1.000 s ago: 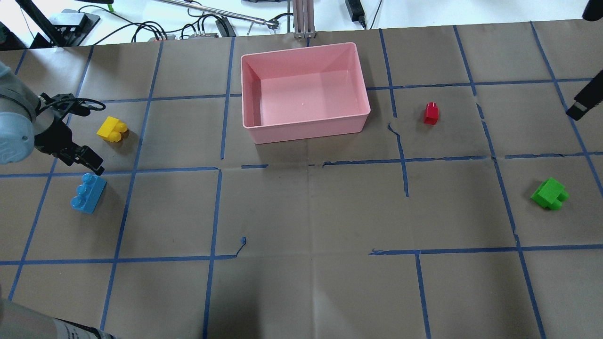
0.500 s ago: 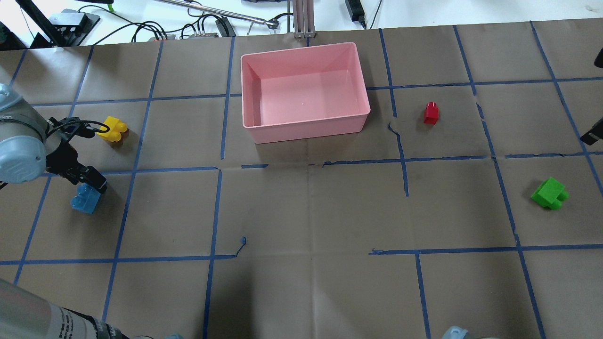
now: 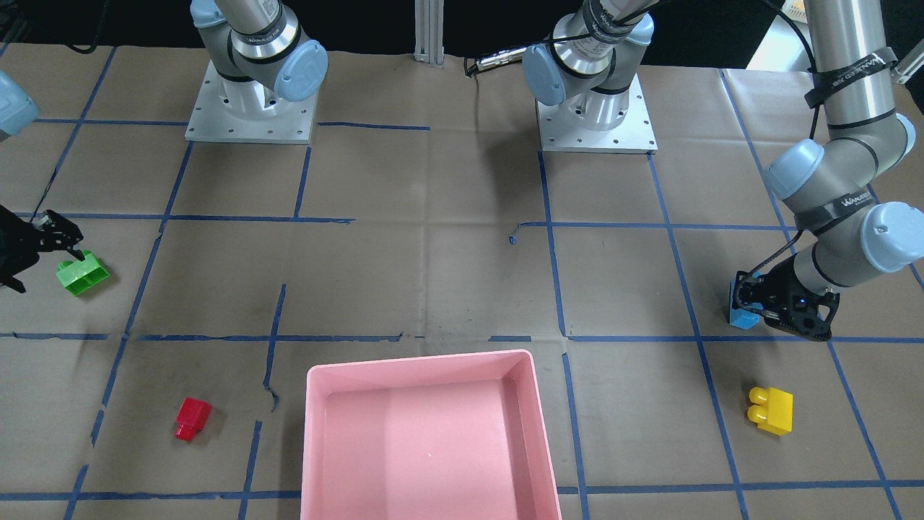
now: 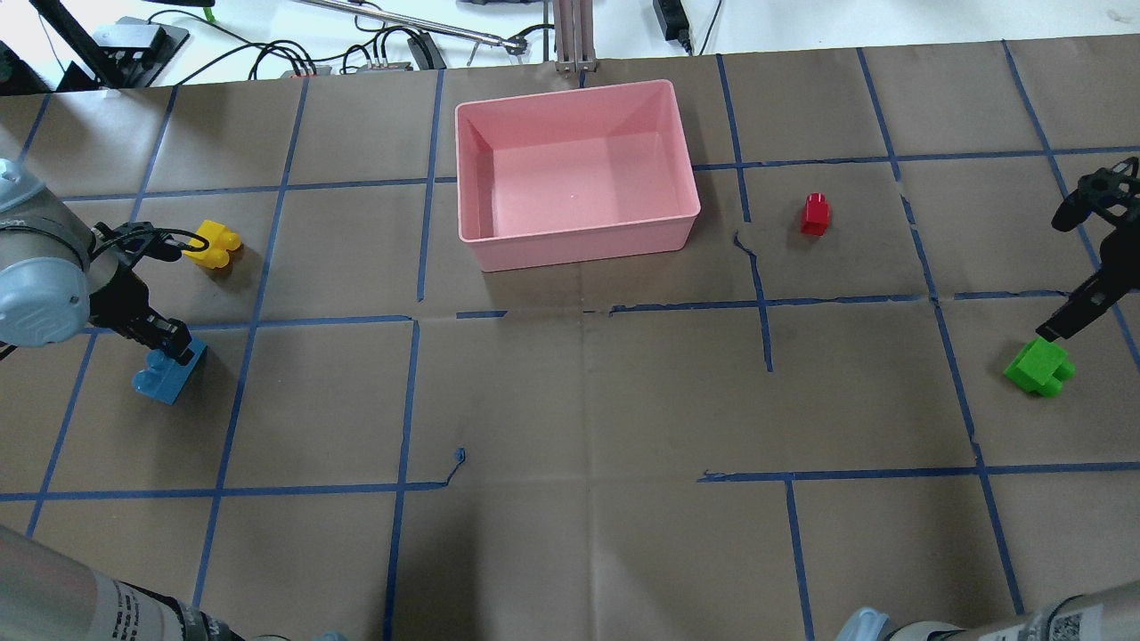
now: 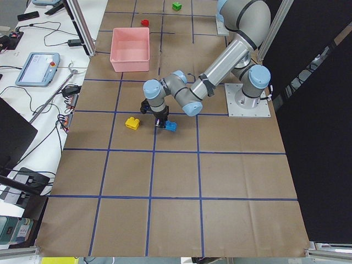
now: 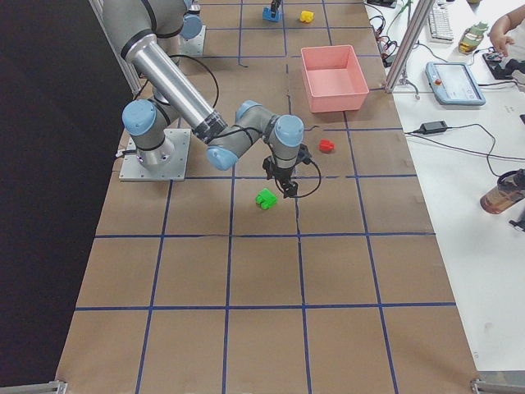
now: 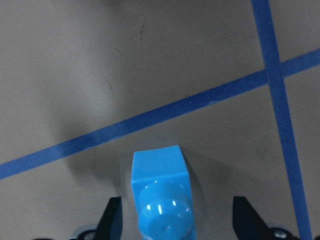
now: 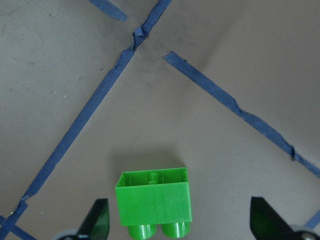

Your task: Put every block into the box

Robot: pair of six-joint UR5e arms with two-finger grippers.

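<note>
Both arms have moved in the last second. Near the left edge of the worktop point(image 4: 579, 401), the left tool point(image 7: 177, 225) has come down from the gap between the yellow block point(image 4: 212, 245) and the blue block point(image 7: 159, 175) to straddle the blue one. Its jaws are closing, with one finger on each side of the block and neither touching it.

Near the right edge, the right tool point(image 8: 180, 222), barely in view a second ago, now hangs over the green block point(image 8: 154, 197). It is spread wide and holds nothing. The green block lies on its side with its studs pointing sideways, nearer one finger than the other.

The pink box point(image 4: 579, 245) stands at the middle of the far edge and is empty. The red block point(image 4: 815, 214) sits between it and the right edge. All four blocks rest on the worktop.

Likely risks from here:
- The left tool seems to sit over one end of the long blue block, so a grip there may let the block swing or slip when lifted.
- The nearer finger may shove and twist the off-centre green block before the other finger arrives.
- If both arms carry to the box together, they could crowd each other above it.
- A low carry could catch the box wall.
</note>
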